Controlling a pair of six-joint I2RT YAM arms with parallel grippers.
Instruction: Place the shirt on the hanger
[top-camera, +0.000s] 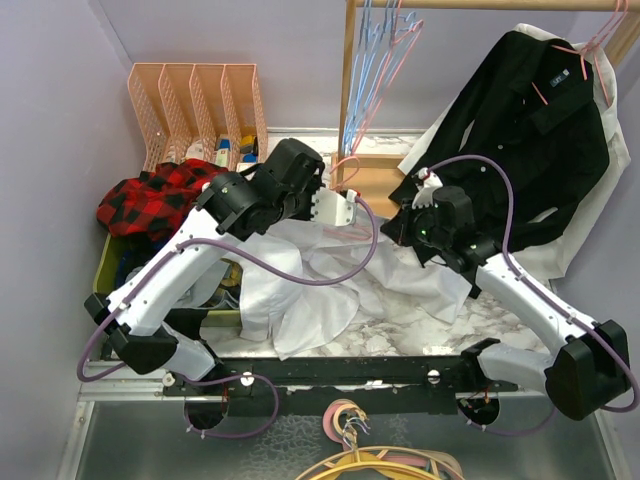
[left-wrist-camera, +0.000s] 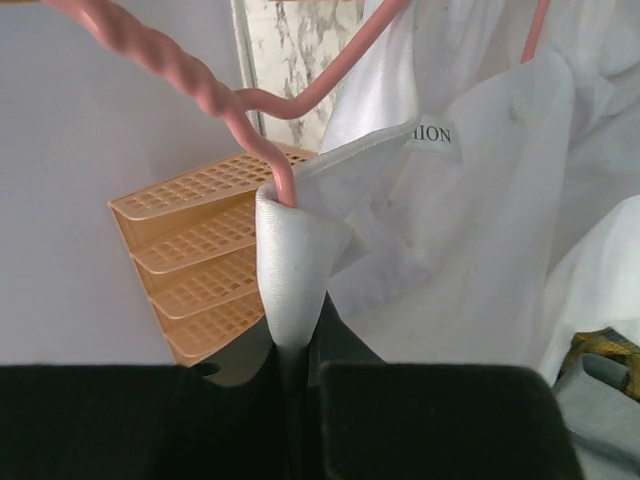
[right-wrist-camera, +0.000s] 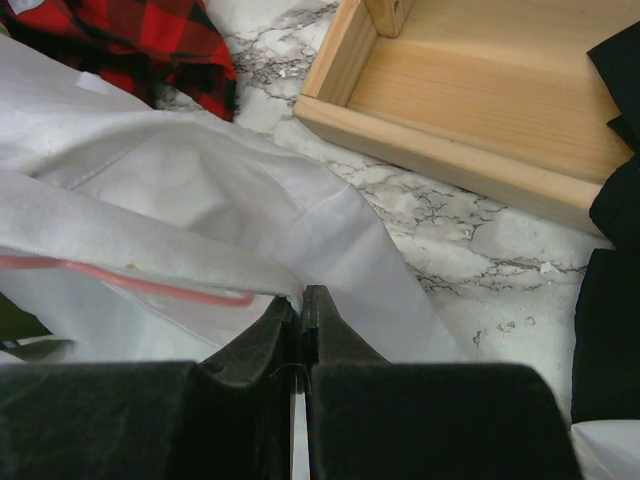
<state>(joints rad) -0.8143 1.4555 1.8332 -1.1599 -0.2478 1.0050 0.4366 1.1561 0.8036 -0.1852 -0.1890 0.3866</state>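
The white shirt (top-camera: 310, 290) lies crumpled on the marble table between my arms. My left gripper (top-camera: 345, 210) holds its collar raised. In the left wrist view the gripper (left-wrist-camera: 295, 360) is shut on a rolled fold of the collar (left-wrist-camera: 290, 260), and the pink hanger (left-wrist-camera: 200, 90) runs down into that fold; its twisted neck is at the upper left. My right gripper (top-camera: 400, 225) is low over the shirt. In the right wrist view it (right-wrist-camera: 300, 300) is shut on an edge of the white fabric (right-wrist-camera: 200, 180), and a pink hanger arm (right-wrist-camera: 150, 283) shows through the cloth just to the left.
A peach file organizer (top-camera: 195, 100) stands at the back left, with the red plaid shirt (top-camera: 150, 200) and a green bin (top-camera: 115, 265) in front of it. A wooden rack base (right-wrist-camera: 480, 100) sits behind the shirt. A black shirt (top-camera: 530, 130) and light-blue hangers (top-camera: 380, 40) hang on the rack.
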